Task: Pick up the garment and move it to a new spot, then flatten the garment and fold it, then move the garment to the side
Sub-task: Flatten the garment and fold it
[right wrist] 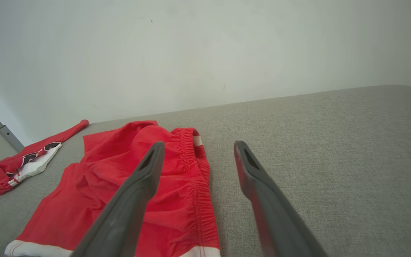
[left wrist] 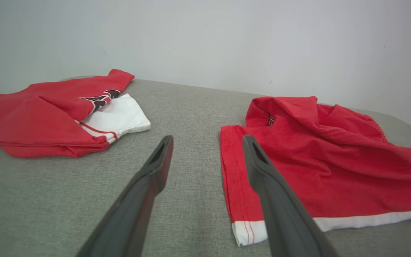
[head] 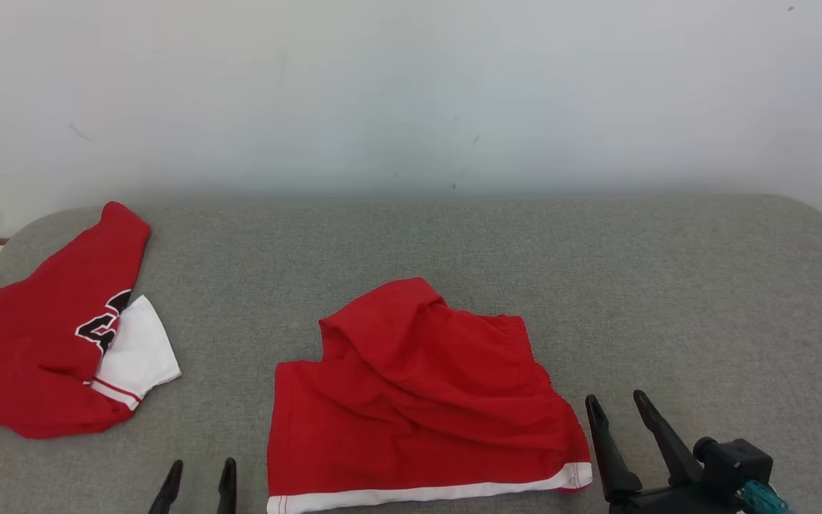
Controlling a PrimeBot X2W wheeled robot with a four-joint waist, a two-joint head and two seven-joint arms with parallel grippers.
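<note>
Red shorts (head: 418,400) with a white hem lie crumpled at lower centre of the grey cushion (head: 668,285), a red-and-white jersey (head: 47,350) at left. The left gripper (head: 202,465) and right gripper (head: 615,397) flank the shorts, jaws spread, empty.

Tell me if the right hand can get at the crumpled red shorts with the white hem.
Probably yes: the right hand stands open right beside the crumpled red shorts, with nothing on the grey cushion between them.
</note>
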